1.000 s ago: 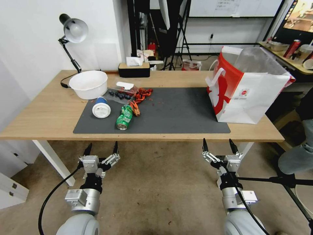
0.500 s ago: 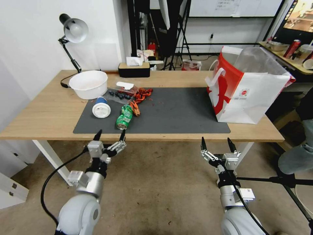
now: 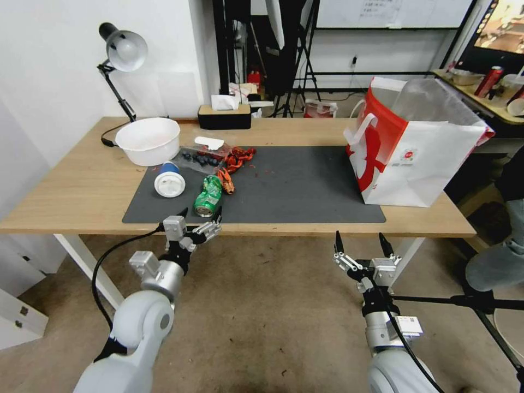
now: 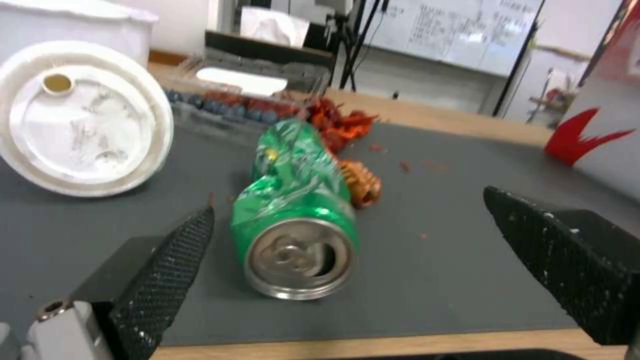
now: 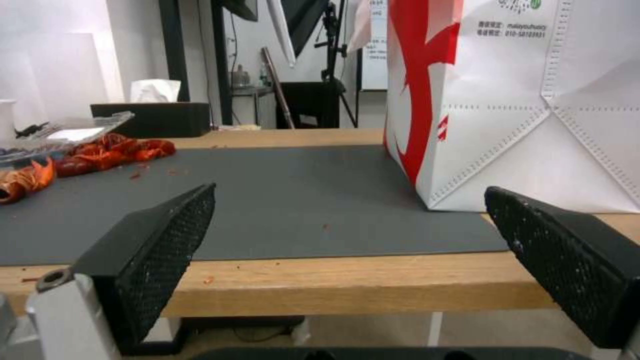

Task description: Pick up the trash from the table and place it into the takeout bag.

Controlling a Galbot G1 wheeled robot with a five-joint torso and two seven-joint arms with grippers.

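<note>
- The right gripper (image 3: 361, 244) is held in front of the table's near edge, a little above the height of the wooden top, with its jaws spread wide and nothing between them; it looks parked.
- The left gripper (image 3: 200, 214) is at the near edge of the long light-wood table (image 3: 82, 191), jaws wide apart and empty, pointed at the crushed green drink can (image 3: 208, 196).
- In the left wrist view the can (image 4: 297, 215) lies on its side on the dark grey rectangular mat (image 4: 433, 260), its open end toward the gripper, framed between the two black fingers (image 4: 170, 260) but not touched.
- Just beside the can sit the blue cup with a white lid (image 3: 168, 179) and orange-red crayfish shells (image 3: 234, 161), with a clear plastic tray of dark berries (image 3: 199, 155) behind them.
- Farther back stand a white round bowl (image 3: 148, 140), a black tissue box (image 3: 224, 116) and a desk lamp (image 3: 123, 54).
- The large white paper takeout bag with red sides (image 3: 415, 153) stands upright at the table's right end, well apart from the litter.
- Judging by this, the litter in sight is all still on the table; the first pick, likely the can, is not yet made.
</note>
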